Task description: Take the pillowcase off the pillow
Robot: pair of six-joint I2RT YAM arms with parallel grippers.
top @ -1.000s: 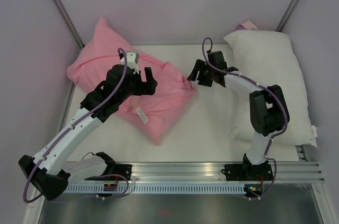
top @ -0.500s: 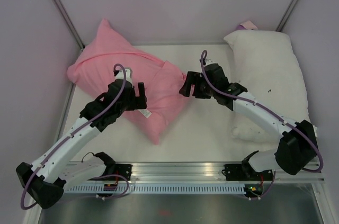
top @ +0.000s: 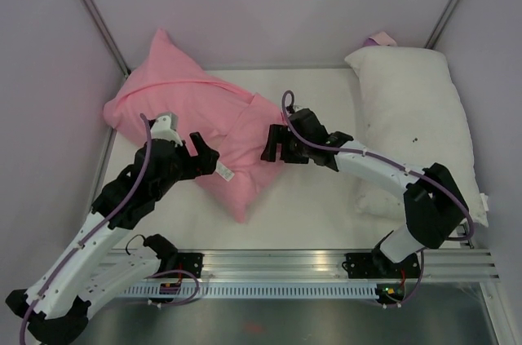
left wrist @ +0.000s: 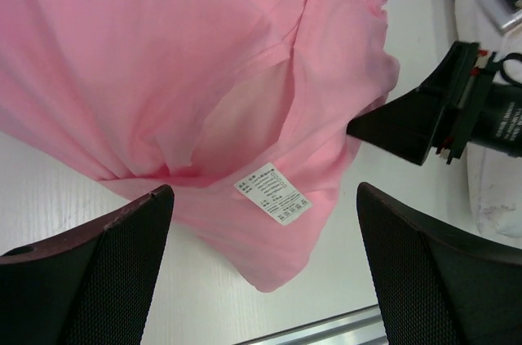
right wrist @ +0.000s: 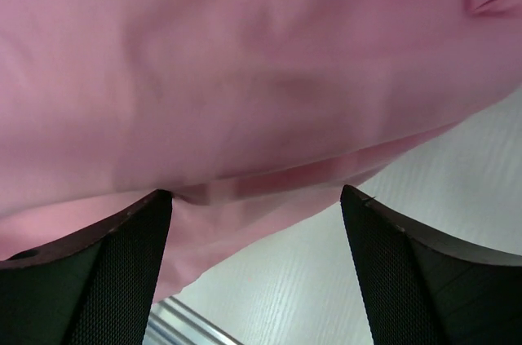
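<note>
Over on the left, the left hand (top: pixel 204 157) hangs above the near part of the case (top: pixel 179 100). Its two fingers (left wrist: pixel 98 272) are spread wide and hold nothing. From the wrist, the pink cloth lies well below them.

The case takes up the left half of the bench (top: pixel 318 198). It is a big pink bundle, plump and rumpled. Its far left corner stands up against the wall and its near corner points towards the arms. It looks filled out, but I cannot make out the pillow itself. In the left wrist view a paler patch (left wrist: pixel 236 117) shows in a slit between folds, and I cannot tell what that is. A small white label (left wrist: pixel 273 193) lies flat on the cloth near the lower edge, just in front of the left hand.

Towards the middle, the right arm stretches across the bench, with the right hand (top: pixel 271 143) at the case's right corner. Its fingers (right wrist: pixel 90 272) also stand wide apart with nothing caught between them. Its wrist camera sees pink cloth filling nearly the whole view just beyond the tips, and a strip of bare bench at lower right. From the left wrist, one black finger reaches right up to that corner, perhaps touching it.

At the far right, a white pillow (top: pixel 416 100) lies lengthwise along the edge of the bench, well apart from the case. It has a small dark speck (top: pixel 416 139) on top. Something small and purple (top: pixel 379 37) peeks out behind its far end.
</note>
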